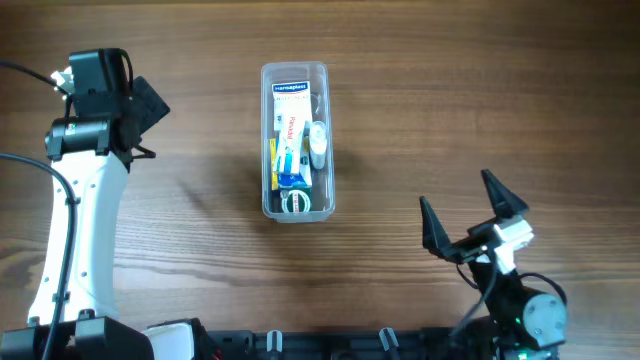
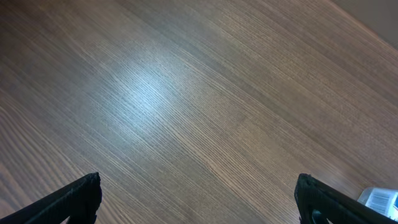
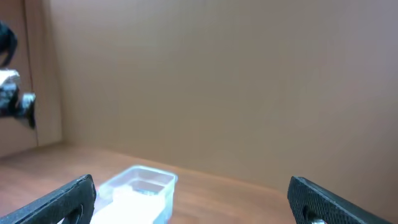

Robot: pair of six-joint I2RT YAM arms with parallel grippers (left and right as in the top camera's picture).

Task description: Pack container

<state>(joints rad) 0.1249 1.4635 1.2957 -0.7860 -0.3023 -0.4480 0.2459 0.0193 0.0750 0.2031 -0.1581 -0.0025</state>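
The container, a clear rectangular plastic tub, stands upright at the middle of the table. It holds a white and blue box, a white tube, a yellow item and a round dark item at its near end. It also shows blurred in the right wrist view. My left gripper is open and empty at the far left, well apart from the tub. Its fingers frame bare wood in the left wrist view. My right gripper is open and empty at the near right, tilted up.
The table is dark wood. A small white labelled thing shows at the lower right edge of the left wrist view. A plain brown wall fills the back of the right wrist view.
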